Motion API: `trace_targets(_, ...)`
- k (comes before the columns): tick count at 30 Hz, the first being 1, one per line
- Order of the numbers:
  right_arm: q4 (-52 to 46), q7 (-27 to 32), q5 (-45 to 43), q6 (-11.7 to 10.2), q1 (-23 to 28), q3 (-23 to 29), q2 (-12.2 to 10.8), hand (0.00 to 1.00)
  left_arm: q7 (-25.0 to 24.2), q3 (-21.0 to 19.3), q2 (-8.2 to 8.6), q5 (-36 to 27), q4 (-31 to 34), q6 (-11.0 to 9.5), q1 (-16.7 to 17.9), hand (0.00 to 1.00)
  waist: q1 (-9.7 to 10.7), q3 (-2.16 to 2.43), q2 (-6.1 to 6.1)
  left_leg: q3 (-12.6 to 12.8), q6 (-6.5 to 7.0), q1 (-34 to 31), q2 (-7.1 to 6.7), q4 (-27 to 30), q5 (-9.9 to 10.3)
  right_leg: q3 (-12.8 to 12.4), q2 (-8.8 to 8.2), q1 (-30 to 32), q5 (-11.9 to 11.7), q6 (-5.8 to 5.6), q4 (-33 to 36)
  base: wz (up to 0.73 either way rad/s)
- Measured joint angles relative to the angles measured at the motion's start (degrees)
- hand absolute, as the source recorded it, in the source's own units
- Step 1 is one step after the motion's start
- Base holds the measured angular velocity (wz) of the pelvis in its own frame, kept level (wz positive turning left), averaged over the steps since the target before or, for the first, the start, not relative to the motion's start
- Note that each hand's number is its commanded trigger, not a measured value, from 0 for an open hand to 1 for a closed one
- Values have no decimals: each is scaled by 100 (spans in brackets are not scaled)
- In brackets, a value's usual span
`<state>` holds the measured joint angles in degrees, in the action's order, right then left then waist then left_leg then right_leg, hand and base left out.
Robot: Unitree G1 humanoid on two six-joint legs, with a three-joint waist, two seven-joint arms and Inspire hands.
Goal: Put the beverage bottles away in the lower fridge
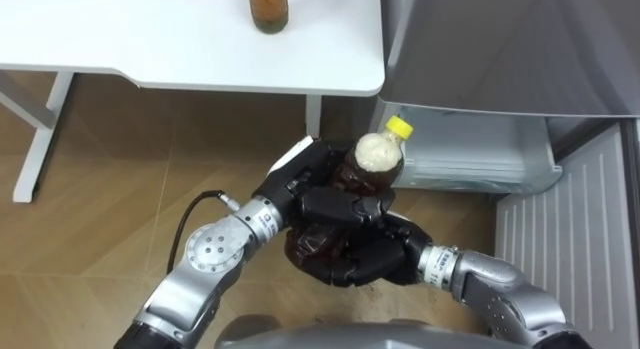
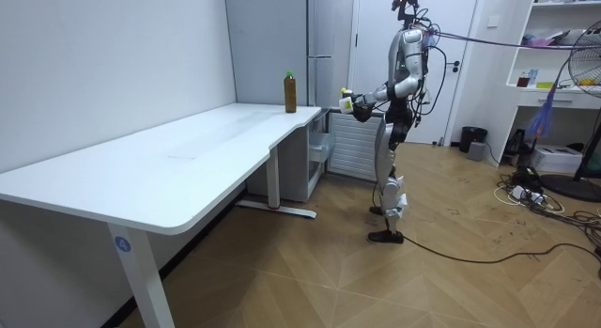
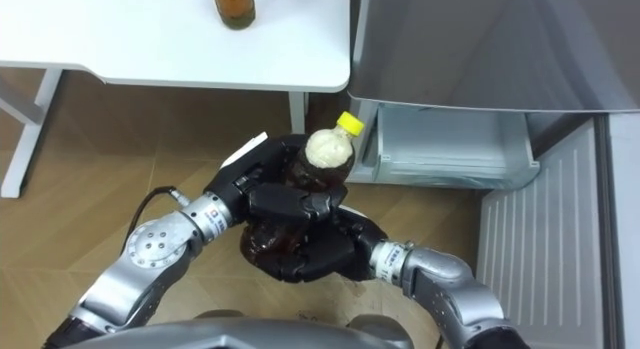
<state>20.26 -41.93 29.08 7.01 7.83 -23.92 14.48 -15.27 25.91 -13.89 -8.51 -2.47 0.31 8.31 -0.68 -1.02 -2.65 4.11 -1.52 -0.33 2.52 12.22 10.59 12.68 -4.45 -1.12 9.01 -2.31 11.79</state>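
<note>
Left robot hand (image 1: pixel 315 184) and right robot hand (image 1: pixel 362 259), both curled round the yellow-capped bottle (image 1: pixel 378 154), hold it just before the open lower fridge compartment (image 1: pixel 470 149): apparently the carrying step, so you next lower it inside; a second bottle (image 1: pixel 268 7) stands on the bench (image 1: pixel 150 44) alongside.

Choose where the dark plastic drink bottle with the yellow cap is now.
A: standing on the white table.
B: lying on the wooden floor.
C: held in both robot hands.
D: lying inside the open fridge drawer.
C: the left hand and the right hand both curl round the dark plastic bottle with the yellow cap, in front of the open fridge drawer.
</note>
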Motion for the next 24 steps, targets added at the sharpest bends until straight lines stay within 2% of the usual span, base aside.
trace_targets(1, 0, 0, 0, 0, 0, 0, 0, 100, -1, 0, 0, 0, 0, 0, 0, 0, -1, 0, 0, 0, 0, 0, 0, 0, 0, 0, 0, 0, 0, 0, 0, 0)
trace_targets(15, 0, -8, 23, 0, 0, -11, 20, 100, -52, -75, 2, -5, 12, -3, -10, 0, 2, 0, -1, -1, 0, -4, 0, -3, 0, -4, 0, 10, 0, 0, 0, 0)
trace_targets(24, 0, -10, 133, -24, -18, 18, 6, 100, -51, -109, -4, -2, 83, -7, -45, 0, 0, 28, -56, 0, 0, -5, 0, 6, 0, -8, 0, 8, 0, 0, -2, 0)
